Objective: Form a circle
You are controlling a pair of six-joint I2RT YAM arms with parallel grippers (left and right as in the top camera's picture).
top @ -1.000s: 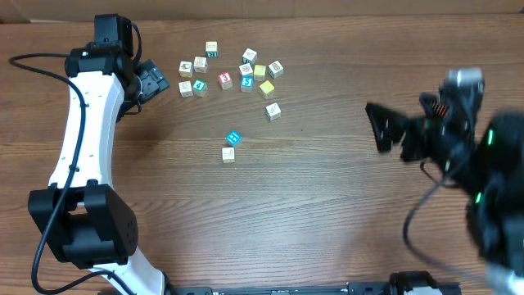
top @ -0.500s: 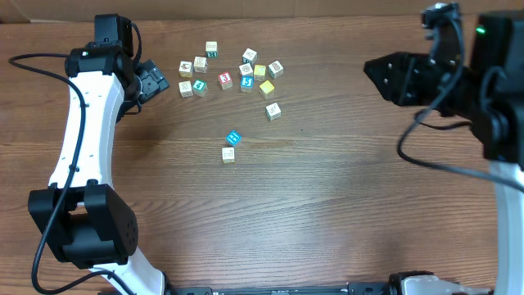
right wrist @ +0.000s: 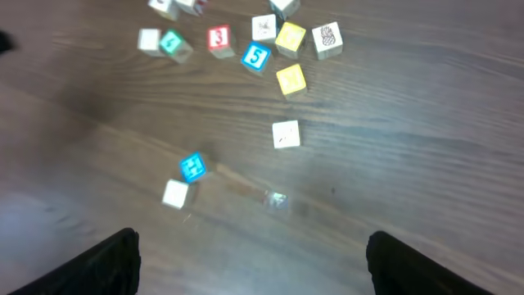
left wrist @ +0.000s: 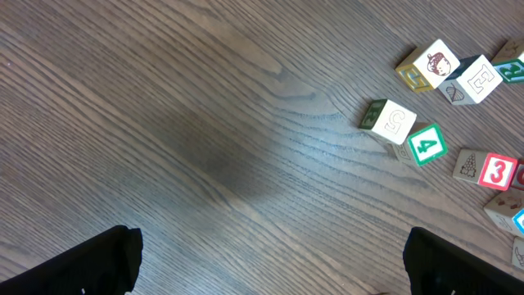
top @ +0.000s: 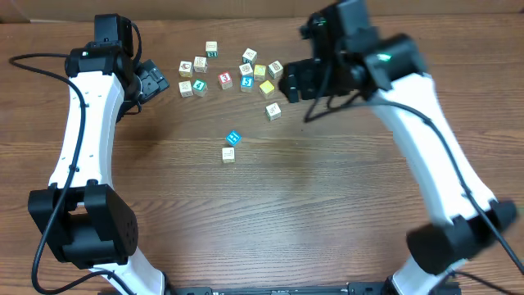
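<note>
While right pincer [top: 287, 83] hovers, cubes [top: 267, 87] just left

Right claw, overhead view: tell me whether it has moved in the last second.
Yes. The right claw has swung left from the view's right edge and now sits just right of the small yellow cube.

Brown wood-grain table [top: 327, 205] under even light.

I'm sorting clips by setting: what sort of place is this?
Probably a robotics lab bench: a left arm and a right arm mounted at a wood-grain table, a loose black cable, and small letter cubes scattered for practice.
</note>
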